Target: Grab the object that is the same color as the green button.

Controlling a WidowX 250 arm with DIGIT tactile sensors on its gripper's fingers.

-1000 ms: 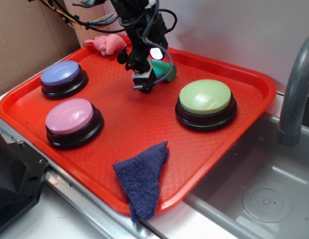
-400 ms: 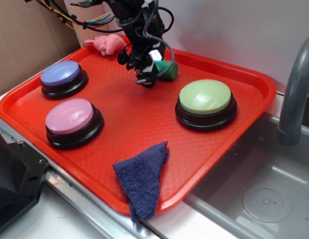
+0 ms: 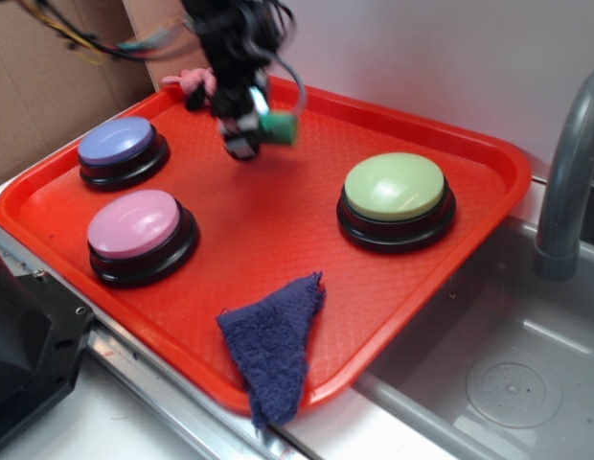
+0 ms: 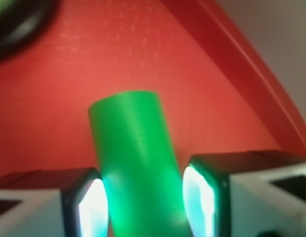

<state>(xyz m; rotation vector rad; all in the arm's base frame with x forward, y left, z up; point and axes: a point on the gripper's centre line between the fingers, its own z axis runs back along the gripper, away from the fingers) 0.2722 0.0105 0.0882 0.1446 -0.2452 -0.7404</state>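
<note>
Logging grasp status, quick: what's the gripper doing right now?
Gripper: closed on the green cylinder, one pad on each side, above the red tray.

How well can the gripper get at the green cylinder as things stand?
Yes, it seems already there: the gripper has its fingers on either side of the green cylinder, apparently clamped, above the red tray.

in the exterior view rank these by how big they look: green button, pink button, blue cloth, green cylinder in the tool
1. Green button and pink button: look alike, no ranking.
2. Blue cloth: close to them, but it lies nearer the camera, so unsure.
3. Green cylinder: clearly smallest, held in the tool above the tray.
</note>
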